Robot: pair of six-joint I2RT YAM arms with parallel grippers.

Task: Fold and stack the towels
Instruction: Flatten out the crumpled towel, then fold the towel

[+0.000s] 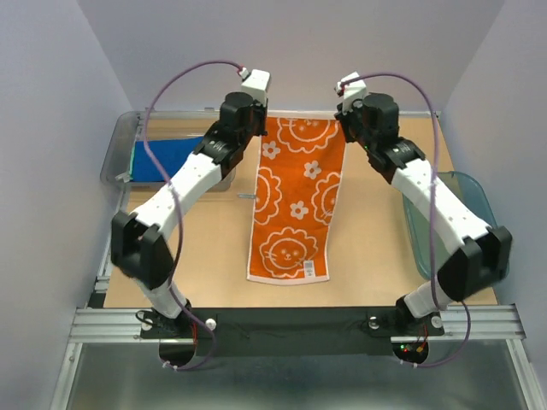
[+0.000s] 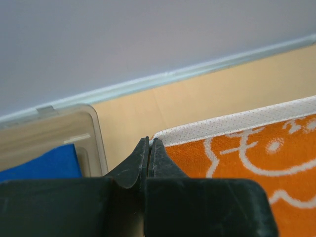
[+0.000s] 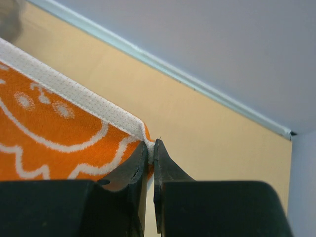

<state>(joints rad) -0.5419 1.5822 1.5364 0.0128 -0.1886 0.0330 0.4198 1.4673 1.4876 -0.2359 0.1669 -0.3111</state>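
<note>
Closest to the lenses, the left gripper point(image 2: 149, 148) is pinched tight on the far-left corner of the orange towel point(image 1: 295, 196). Its jaws are all but touching, and the white hem corner meets the tips. The right gripper point(image 3: 151, 148) is likewise clamped narrow on the far-right corner, with the hem visibly caught between the 2 jaws. So the far short edge is held with 1 corner per arm. That reads as setup for a lengthwise fold: carry the lifted far edge toward the near edge so the 2 ends meet.

The orange towel hangs spread out from the grippers, its far edge held well above the table point(image 1: 214, 248), with its long axis running away from the robot. The white flower and lion-face print faces up, and there is a small tag at the near edge. No fold shows in it yet, so the task looks early, with 0 towels stacked.

The blue towel point(image 1: 162, 161) sits in the clear bin point(image 1: 120, 141) at the far left, just beside the left arm point(image 1: 184, 184), probably waiting its turn. The teal basket point(image 1: 483, 201) is at the right edge, partly behind the right arm point(image 1: 436, 196); I can't tell what's in it. Only 2 towels are in view.

Gripping at the very corners keeps the edge taut and square between the arms. The risk is a thin pinch slipping off in the air, especially on the left, where little cloth shows between the tips.
</note>
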